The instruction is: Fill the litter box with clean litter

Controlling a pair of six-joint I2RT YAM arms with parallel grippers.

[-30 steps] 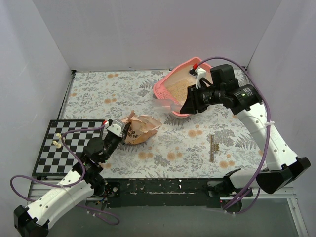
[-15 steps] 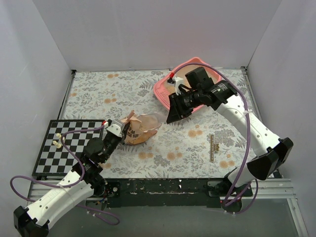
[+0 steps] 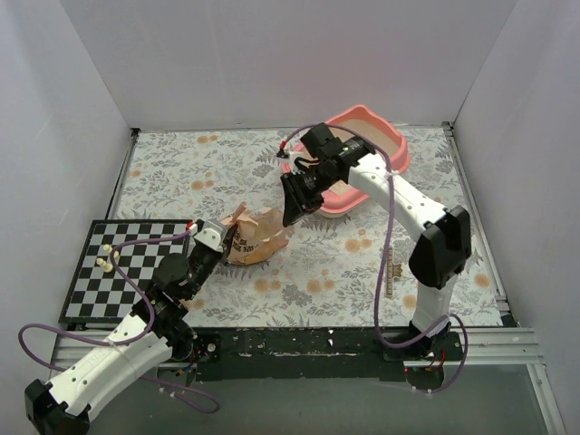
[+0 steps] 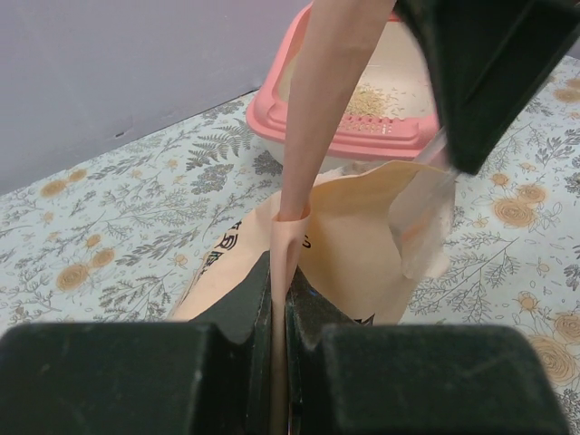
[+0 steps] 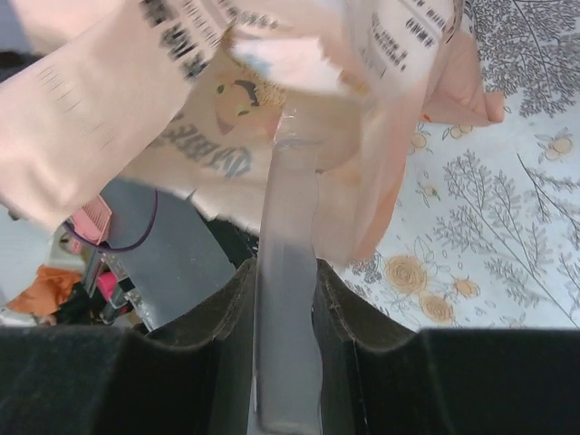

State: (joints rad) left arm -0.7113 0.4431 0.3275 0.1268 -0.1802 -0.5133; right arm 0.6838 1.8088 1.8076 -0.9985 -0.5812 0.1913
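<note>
The pink litter box (image 3: 395,152) stands at the back right; it also shows in the left wrist view (image 4: 272,122) with tan clean litter (image 4: 372,98) inside. The orange-peach bag (image 3: 260,236) lies at mid-table. My left gripper (image 3: 217,245) is shut on the bag's edge (image 4: 288,236), holding it up. My right gripper (image 3: 292,210) is shut on the handle of the clear scoop (image 5: 288,299). The scoop's head reaches into the bag's mouth (image 5: 272,100), and its far end is hidden by the bag.
A black-and-white checkerboard (image 3: 127,272) with small white pieces (image 3: 107,258) lies at the front left. A thin dark strip (image 3: 390,270) lies on the floral cloth at the front right. White walls enclose the table.
My right arm has swung left from over the litter box to the bag's mouth, carrying the scoop. My left gripper and the bag have stayed put.
</note>
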